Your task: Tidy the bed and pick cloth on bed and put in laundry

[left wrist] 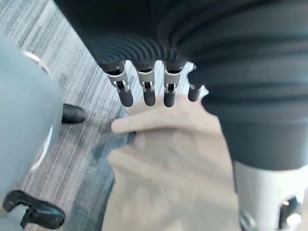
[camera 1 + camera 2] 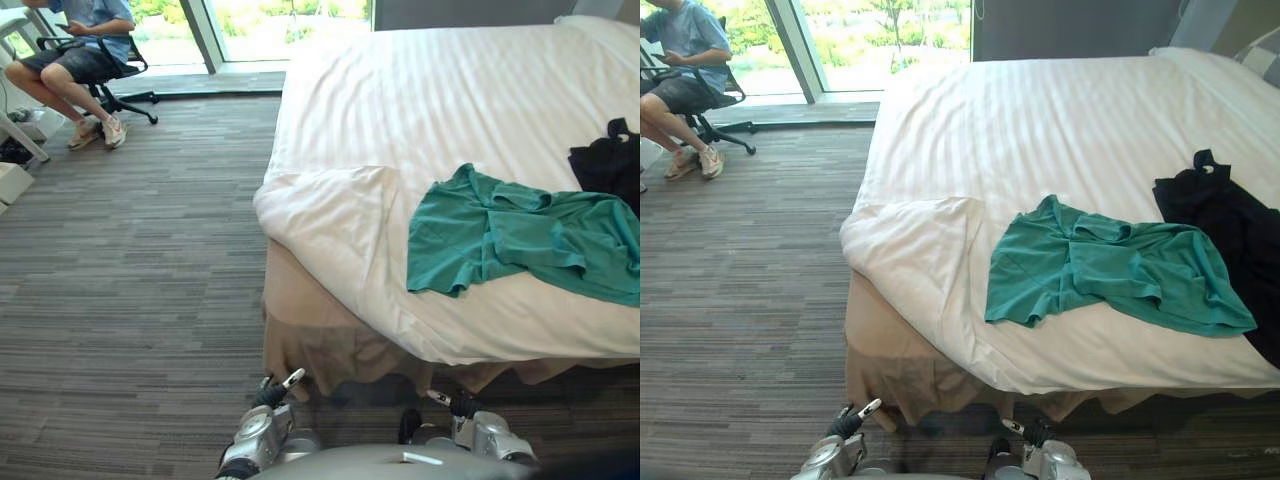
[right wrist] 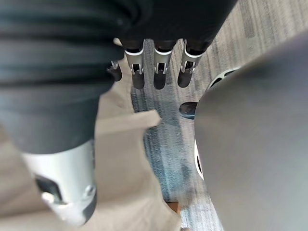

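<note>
My left hand [image 1: 147, 89] and right hand [image 3: 161, 72] hang low, fingers straight and empty; the teal cloth [image 2: 510, 235] lies spread near the bed's [image 2: 400, 100] foot edge, a black cloth [image 2: 1225, 225] just beside it; I'd step nearer, then pinch a raised teal fold.

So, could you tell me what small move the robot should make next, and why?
Probably lift the right hand toward the teal shirt: it lies spread by the bed's near edge, to the robot's right, while that hand and the left hand hang low at the bed skirt, both open and empty.
</note>
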`<state>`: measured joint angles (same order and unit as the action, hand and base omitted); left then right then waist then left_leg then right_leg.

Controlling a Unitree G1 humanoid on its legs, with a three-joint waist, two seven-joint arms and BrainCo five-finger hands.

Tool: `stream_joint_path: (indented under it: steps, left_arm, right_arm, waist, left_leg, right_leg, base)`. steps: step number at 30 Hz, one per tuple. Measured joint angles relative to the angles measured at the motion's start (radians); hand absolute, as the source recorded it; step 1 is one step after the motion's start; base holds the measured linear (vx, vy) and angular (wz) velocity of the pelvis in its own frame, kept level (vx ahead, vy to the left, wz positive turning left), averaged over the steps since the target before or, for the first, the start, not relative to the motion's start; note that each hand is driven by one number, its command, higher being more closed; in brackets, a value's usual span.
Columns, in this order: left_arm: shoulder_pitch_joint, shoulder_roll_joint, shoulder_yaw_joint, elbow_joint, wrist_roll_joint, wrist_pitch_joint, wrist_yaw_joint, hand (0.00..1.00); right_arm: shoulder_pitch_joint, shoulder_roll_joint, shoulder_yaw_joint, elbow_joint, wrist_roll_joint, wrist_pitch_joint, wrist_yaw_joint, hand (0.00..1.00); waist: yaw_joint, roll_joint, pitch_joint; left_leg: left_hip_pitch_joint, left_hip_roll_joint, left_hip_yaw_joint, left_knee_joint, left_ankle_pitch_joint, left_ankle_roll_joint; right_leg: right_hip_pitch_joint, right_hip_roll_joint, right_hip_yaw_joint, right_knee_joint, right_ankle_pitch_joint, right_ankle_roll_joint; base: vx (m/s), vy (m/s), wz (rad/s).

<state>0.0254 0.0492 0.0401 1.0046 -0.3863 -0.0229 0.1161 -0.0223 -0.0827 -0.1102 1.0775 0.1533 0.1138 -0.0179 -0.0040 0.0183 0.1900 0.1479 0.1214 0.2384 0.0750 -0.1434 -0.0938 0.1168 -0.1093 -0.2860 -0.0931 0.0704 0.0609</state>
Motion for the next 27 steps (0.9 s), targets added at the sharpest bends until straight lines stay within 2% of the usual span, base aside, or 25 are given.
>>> stream_joint_path:
  steps: [4,6,7,10,12,13,14,15,16,17,20,24,27]
  left_arm:
    - [0.006,0.003,0.003,0.001,-0.207,-0.004,0.014,0.0]
    - [0.003,-0.001,0.027,0.0,-0.364,-0.023,0.043,0.0]
    - [0.002,-0.002,0.041,0.0,-0.385,-0.029,0.047,0.0]
    - [-0.019,0.01,0.133,-0.007,-0.484,-0.096,0.088,0.0]
    - [-0.039,0.033,0.197,-0.033,-0.566,-0.204,0.125,0.0]
    - [-0.044,0.04,0.208,-0.042,-0.577,-0.224,0.132,0.0]
    - [-0.059,0.064,0.244,-0.069,-0.584,-0.269,0.145,0.0]
    - [-0.076,0.091,0.269,-0.088,-0.561,-0.31,0.167,0.0]
    - [-0.084,0.1,0.282,-0.094,-0.543,-0.324,0.171,0.0]
    - [-0.101,0.137,0.304,-0.122,-0.478,-0.36,0.177,0.0]
    - [-0.156,0.202,0.326,-0.192,-0.396,-0.407,0.19,0.0]
    - [-0.278,0.297,0.329,-0.339,-0.188,-0.412,0.208,0.0]
    - [-0.344,0.365,0.318,-0.41,-0.029,-0.396,0.162,0.0]
  right_arm:
    - [0.019,-0.001,-0.016,-0.013,0.04,0.0,-0.016,0.0]
    - [0.022,-0.004,-0.033,-0.012,0.042,0.005,-0.026,0.0]
    - [0.021,-0.004,-0.035,-0.012,0.042,0.008,-0.028,0.0]
    - [0.021,-0.004,-0.044,-0.012,0.059,0.017,-0.033,0.0]
    - [0.021,-0.005,-0.046,-0.012,0.061,0.024,-0.034,0.0]
    - [0.021,-0.005,-0.046,-0.012,0.061,0.024,-0.034,0.0]
    - [0.022,-0.006,-0.044,-0.013,0.062,0.025,-0.035,0.0]
    - [0.024,-0.007,-0.041,-0.015,0.068,0.025,-0.038,0.0]
    - [0.026,-0.007,-0.037,-0.019,0.07,0.026,-0.04,0.0]
    - [0.031,-0.008,-0.029,-0.022,0.07,0.025,-0.046,0.0]
    - [0.046,-0.009,-0.025,-0.041,0.072,0.021,-0.056,0.0]
    - [0.067,-0.017,-0.037,-0.061,0.073,0.012,-0.07,0.0]
    - [0.087,-0.018,-0.068,-0.062,0.071,0.003,-0.075,0.0]
  waist:
    - [-0.005,0.009,-0.003]
    - [-0.007,0.014,-0.005]
    - [-0.007,0.014,-0.006]
    - [-0.01,0.014,-0.006]
    - [-0.016,0.013,-0.005]
    - [-0.017,0.012,-0.005]
    - [-0.018,0.009,-0.005]
    - [-0.022,0.006,-0.004]
    - [-0.024,0.005,-0.004]
    - [-0.035,0.001,-0.006]
    - [-0.036,-0.006,-0.01]
    - [-0.049,-0.006,-0.014]
    - [-0.063,-0.002,-0.014]
  left_leg:
    - [0.033,-0.024,0.001,-0.043,0.011,0.01]
    - [0.045,-0.025,0.002,-0.058,0.012,0.009]
    - [0.045,-0.024,0.002,-0.059,0.012,0.008]
    - [0.054,-0.019,0.003,-0.067,0.015,0.004]
    - [0.064,-0.016,0.012,-0.074,0.015,0.003]
    - [0.065,-0.016,0.013,-0.074,0.015,0.002]
    - [0.069,-0.015,0.022,-0.075,0.014,0.001]
    - [0.072,-0.015,0.029,-0.075,0.013,0.0]
    - [0.073,-0.015,0.031,-0.075,0.013,0.0]
    - [0.072,-0.015,0.036,-0.075,0.013,0.0]
    - [0.062,-0.013,0.055,-0.076,0.013,0.0]
    - [0.056,-0.013,0.056,-0.076,0.013,0.0]
    - [0.063,-0.013,0.062,-0.078,0.012,-0.001]
  right_leg:
    - [0.013,-0.013,-0.007,-0.002,0.0,0.009]
    - [0.018,-0.014,-0.014,-0.002,-0.003,0.013]
    - [0.018,-0.014,-0.016,-0.002,-0.003,0.013]
    - [0.019,-0.01,-0.027,-0.002,-0.003,0.012]
    - [0.027,-0.008,-0.025,-0.003,-0.003,0.012]
    - [0.028,-0.007,-0.024,-0.003,-0.003,0.012]
    - [0.028,-0.007,-0.018,-0.004,-0.003,0.012]
    - [0.027,-0.006,-0.01,-0.008,-0.003,0.012]
    - [0.026,-0.006,-0.008,-0.008,-0.003,0.012]
    - [0.023,-0.005,-0.003,-0.009,-0.003,0.012]
    - [0.002,-0.003,0.009,-0.009,0.001,0.008]
    - [-0.005,-0.002,0.01,-0.008,0.002,0.007]
    - [-0.006,-0.001,0.013,-0.007,0.002,0.007]
  base:
    - [0.07,0.061,0.04]
    - [0.08,0.043,0.02]
    - [0.07,0.025,0.04]
    - [0.04,0.004,0.02]
    - [-0.02,0.001,-0.07]
    - [-0.05,0.002,-0.11]
    - [-0.06,0.006,-0.17]
    - [-0.05,0.006,-0.17]
    - [-0.05,0.004,-0.14]
    - [-0.05,0.001,-0.14]
    - [-0.04,-0.002,-0.17]
    - [0.01,0.001,-0.01]
    - [0.05,0.014,-0.03]
